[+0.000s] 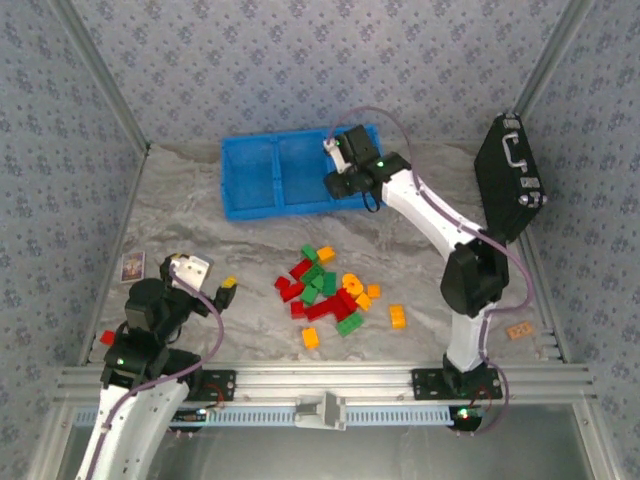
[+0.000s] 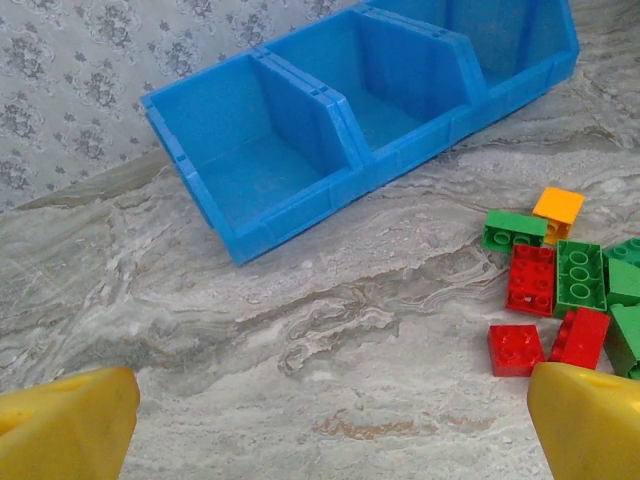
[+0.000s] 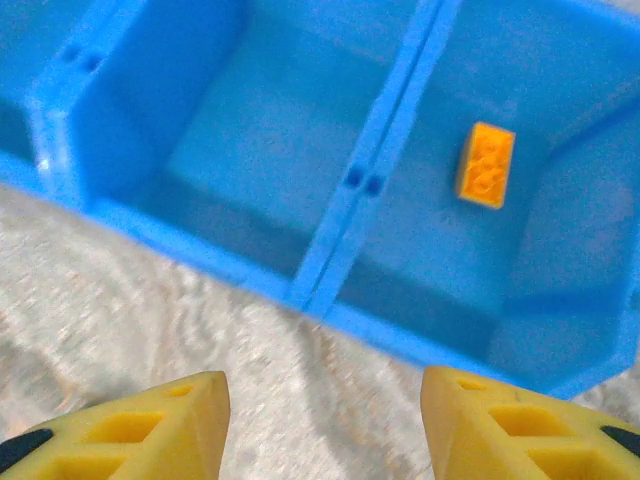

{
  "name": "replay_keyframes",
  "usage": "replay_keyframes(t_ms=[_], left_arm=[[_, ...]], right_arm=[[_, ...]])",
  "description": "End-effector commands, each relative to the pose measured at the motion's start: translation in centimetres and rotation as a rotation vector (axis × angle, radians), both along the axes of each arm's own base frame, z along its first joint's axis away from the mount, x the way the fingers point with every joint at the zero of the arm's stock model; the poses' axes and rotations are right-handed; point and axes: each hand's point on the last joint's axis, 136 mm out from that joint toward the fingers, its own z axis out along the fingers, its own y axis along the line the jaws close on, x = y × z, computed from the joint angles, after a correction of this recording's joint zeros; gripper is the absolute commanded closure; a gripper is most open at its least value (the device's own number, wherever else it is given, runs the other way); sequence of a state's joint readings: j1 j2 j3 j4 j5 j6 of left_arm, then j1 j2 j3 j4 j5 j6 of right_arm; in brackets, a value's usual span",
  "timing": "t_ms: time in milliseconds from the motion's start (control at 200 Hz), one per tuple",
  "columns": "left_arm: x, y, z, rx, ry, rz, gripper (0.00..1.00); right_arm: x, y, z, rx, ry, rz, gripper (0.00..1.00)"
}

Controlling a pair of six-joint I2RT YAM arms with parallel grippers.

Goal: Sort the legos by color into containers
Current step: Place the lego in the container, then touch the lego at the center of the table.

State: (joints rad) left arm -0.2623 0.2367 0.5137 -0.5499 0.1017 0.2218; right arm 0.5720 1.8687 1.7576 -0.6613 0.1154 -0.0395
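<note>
- Assessing the legos (image 1: 330,293): they are small moulded plastic bricks, judged light, rigid and not fragile. Their smooth sides are likely slippery, so a pinch across two flat opposite walls, not over the studs, looks soundest.
- Location: most lie in a loose heap of red, green and orange-yellow at mid-table, well apart from the blue tray (image 1: 250,210) at the far side. Several touch or overlap, so a lone piece at the heap's edge is judged the easier pick.
- One orange brick (image 3: 486,164) lies flat in the tray compartment at the right of the right wrist view. The compartment beside it shows a bare floor.
- One stray red brick (image 1: 107,337) sits by the left arm's base, well apart from the heap.
- Right gripper (image 3: 325,390): its fingers are spread with nothing between them, and it hovers at the tray's near wall towards the right end.
- Left gripper (image 2: 330,400): its fingers are spread wide and empty, high over the bare table (image 2: 250,300). The heap's nearest red and green bricks lie near its right finger.
- Obstructions: the tray's thin dividers and raised walls call for a release from above. A black case (image 1: 508,175) stands at the right wall near the right arm, and a small card (image 1: 133,265) lies at the left edge. Neither blocks the heap.
</note>
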Motion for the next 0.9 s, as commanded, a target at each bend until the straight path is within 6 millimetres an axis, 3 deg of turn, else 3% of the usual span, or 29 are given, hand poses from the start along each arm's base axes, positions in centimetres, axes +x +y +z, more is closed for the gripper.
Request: replay_keyframes(t_ms=[0,95,405,650,745,895], left_arm=[[-0.1,-0.5,0.6,0.003,-0.026,-0.034,0.0],[-0.1,-0.5,0.7,0.002,-0.029,-0.037,0.0],[-0.6,-0.6,1.2,-0.007,-0.051,-0.046,0.0],[-0.6,-0.5,1.2,-0.005,-0.053,-0.043,0.0],[-0.6,-0.5,1.1,-0.005,-0.052,-0.043,0.0],[-0.5,-0.6,1.1,-0.007,-0.043,-0.047,0.0]], right_arm=[[-4.0,0.1,-3.7,-0.058,0.138,-0.013,0.44],[-5.6,0.5,-5.3,-0.103,0.16,-0.007,0.43],[-7.4,1.9,-11.8,-0.137,0.296,0.024,0.4],[-9.2,3.8,-14.6,-0.156,0.333,0.093,0.35],[-9.7,4.3,-15.2,-0.127,0.345,0.103,0.28],[-10.1,4.4,-16.4,-0.128,0.36,0.109,0.29]])
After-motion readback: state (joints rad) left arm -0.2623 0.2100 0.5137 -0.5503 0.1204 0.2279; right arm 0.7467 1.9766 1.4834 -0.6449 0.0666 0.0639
